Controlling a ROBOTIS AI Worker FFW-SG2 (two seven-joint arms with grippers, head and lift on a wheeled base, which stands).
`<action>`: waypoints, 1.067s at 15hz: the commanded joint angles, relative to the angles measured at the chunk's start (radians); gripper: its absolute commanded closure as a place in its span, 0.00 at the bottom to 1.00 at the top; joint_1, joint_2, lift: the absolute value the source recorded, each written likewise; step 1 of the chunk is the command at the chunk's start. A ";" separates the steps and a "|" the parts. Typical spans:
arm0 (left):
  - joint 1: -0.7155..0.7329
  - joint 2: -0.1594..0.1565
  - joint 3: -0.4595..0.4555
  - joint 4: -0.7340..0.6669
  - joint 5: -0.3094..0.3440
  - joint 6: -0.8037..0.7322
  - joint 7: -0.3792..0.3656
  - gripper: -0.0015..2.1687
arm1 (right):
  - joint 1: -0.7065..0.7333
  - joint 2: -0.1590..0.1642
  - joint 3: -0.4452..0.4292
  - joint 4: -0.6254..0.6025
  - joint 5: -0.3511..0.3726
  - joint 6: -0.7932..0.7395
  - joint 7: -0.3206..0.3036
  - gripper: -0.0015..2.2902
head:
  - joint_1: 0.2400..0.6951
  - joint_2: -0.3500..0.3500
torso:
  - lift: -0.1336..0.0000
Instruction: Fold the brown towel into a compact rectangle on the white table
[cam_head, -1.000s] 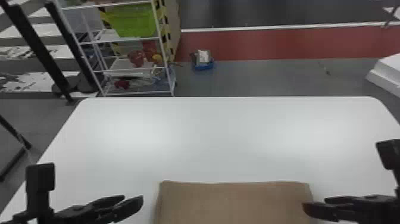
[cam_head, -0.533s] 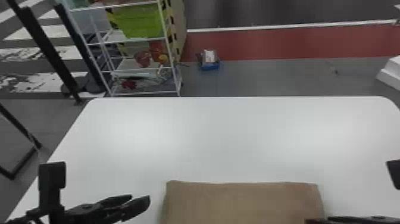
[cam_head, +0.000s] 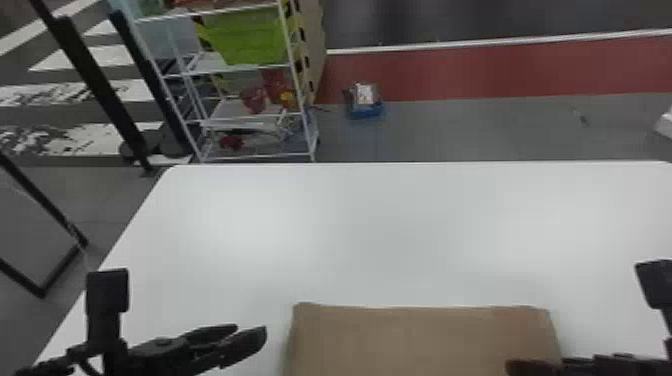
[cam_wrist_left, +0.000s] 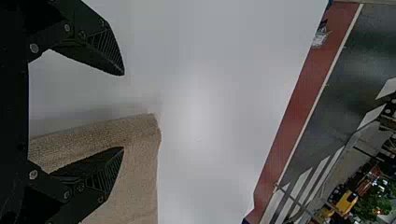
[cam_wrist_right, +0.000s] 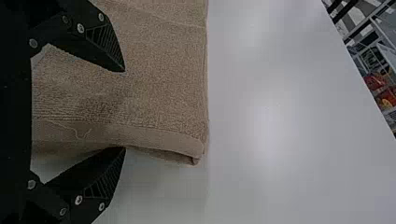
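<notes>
Brown terry cloth, the towel (cam_head: 425, 340) lay flat on the white surface (cam_head: 380, 230) at its near side, with layers stacked at its right edge. A smooth hem band (cam_wrist_right: 140, 134) ran along that edge, and a loose thread (cam_wrist_right: 81, 136) curled on it. By the towel's left edge was the left gripper (cam_head: 251, 330), its fingers spread well apart and holding nothing; the left wrist view showed one finger across the cloth and the other off it. At the towel's right edge was the right gripper (cam_head: 517, 368), likewise parted and empty, its fingers on either side of the hem in the right wrist view. Beyond the towel and to its left stood a white wire rack (cam_head: 250, 158) with a green bin (cam_head: 245, 40); a blue box (cam_head: 366, 111) sat on the floor (cam_head: 475, 130) beyond it.
</notes>
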 joint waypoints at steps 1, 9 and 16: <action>0.000 0.000 0.001 0.000 0.000 0.000 -0.001 0.17 | -0.003 0.003 0.012 0.002 -0.001 0.002 0.002 0.14 | 1.00 0.78 | 0.07; 0.005 0.000 0.004 0.000 0.000 -0.018 -0.005 0.17 | -0.038 -0.009 -0.040 0.031 -0.077 0.002 0.026 0.72 | 1.00 0.81 | 0.07; 0.011 0.000 0.029 -0.001 0.009 -0.021 -0.010 0.17 | -0.117 -0.064 -0.109 0.052 -0.088 0.002 0.025 0.72 | 1.00 0.75 | 0.07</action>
